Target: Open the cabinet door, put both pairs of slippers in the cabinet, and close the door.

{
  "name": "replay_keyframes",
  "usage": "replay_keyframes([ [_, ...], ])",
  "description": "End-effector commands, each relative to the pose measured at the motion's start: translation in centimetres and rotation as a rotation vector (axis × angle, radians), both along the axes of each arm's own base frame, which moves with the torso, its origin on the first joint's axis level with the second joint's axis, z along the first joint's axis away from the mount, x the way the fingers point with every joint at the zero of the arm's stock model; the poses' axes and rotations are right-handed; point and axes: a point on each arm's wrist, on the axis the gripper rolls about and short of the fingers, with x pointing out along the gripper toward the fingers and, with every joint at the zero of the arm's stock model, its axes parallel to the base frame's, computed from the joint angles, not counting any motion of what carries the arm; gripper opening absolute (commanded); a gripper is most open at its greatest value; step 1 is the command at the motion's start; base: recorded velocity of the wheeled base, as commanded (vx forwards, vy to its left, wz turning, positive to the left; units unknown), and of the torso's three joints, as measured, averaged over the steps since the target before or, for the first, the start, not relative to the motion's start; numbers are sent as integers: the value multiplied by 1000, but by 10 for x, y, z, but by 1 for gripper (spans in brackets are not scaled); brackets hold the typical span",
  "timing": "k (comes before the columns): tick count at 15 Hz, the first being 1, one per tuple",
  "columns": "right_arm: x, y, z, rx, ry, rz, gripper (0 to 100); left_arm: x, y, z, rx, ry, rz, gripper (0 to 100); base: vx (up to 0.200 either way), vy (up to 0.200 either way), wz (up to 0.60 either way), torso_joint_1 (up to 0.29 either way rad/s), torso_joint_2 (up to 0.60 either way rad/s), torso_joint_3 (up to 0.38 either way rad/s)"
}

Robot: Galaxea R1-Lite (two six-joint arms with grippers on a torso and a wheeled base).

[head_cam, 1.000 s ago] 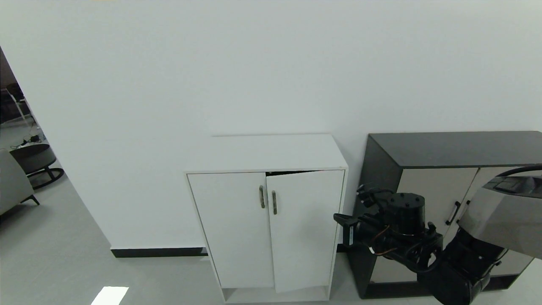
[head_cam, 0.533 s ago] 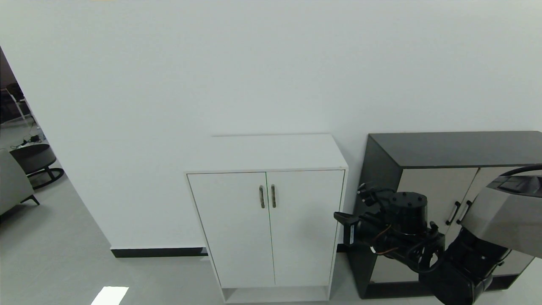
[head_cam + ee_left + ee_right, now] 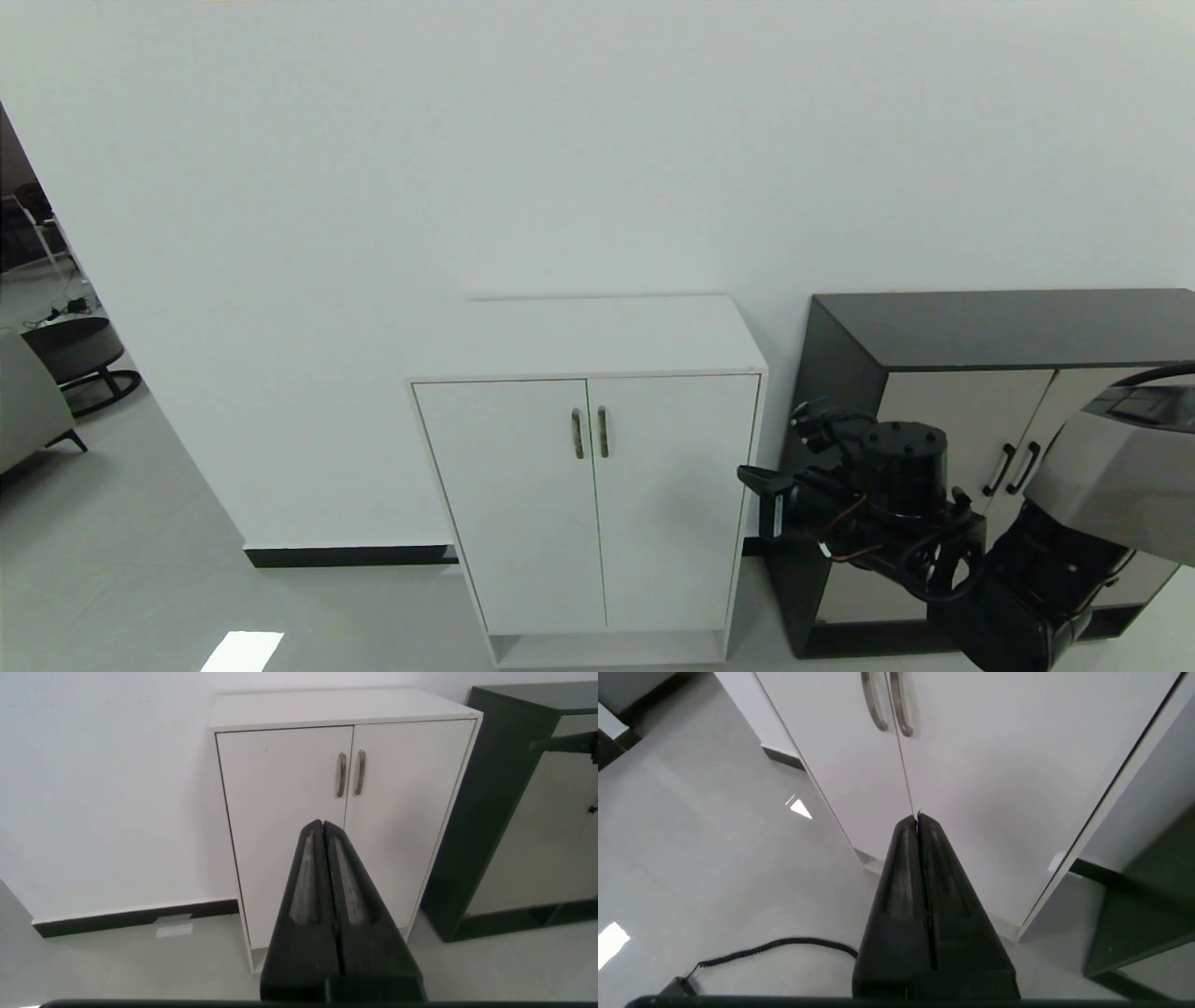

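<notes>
Figuring out where the job stood, my read was that it was either basically done or not begun. The cabinet (image 3: 588, 523) had both doors flush and closed, and with them closed I couldn't tell whether the slippers were inside. If they were, nothing was left to do. If not, everything was.

Left to right, here's how it looked. Far left were a grey padded armchair (image 3: 23, 401) and a dark round table (image 3: 75, 347), both well away from the work. The floor (image 3: 140, 579) was pale and glossy, with a black baseboard (image 3: 345, 556) along a plain matte wall (image 3: 467, 140).

My left gripper (image 3: 323, 824) hung back from the cabinet front, its two ribbed dark fingers pressed together on nothing.

The cabinet stood against the wall, boxy, smooth white laminate with square edges and a flat top. The left door (image 3: 509, 504) and right door (image 3: 667, 504) met at a thin seam, and two slim brushed-metal handles (image 3: 591, 433) sat upright just beside it.

My right gripper (image 3: 918, 821) pointed at the seam low on the doors. It was clenched tight too, nothing in it.

Just beside the cabinet on the right was a black sideboard (image 3: 980, 327), glossy, with shiny reflective doors.
</notes>
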Motion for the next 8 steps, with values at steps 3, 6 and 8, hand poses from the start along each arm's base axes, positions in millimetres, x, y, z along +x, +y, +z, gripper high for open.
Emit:
replay_keyframes([
  [3, -2, -1, 0, 5, -8, 2, 0, 0, 0, 0, 1, 1, 0, 0, 0, 67, 0, 1, 1, 2],
  [6, -3, -2, 1, 9, -19, 0, 0, 0, 0, 0, 0, 1, 1, 0, 0, 0, 0, 0, 0, 0],
  [8, -6, -6, 3, 2, -22, -35, 0, 0, 0, 0, 0, 1, 0, 0, 0, 0, 0, 0, 0, 0],
])
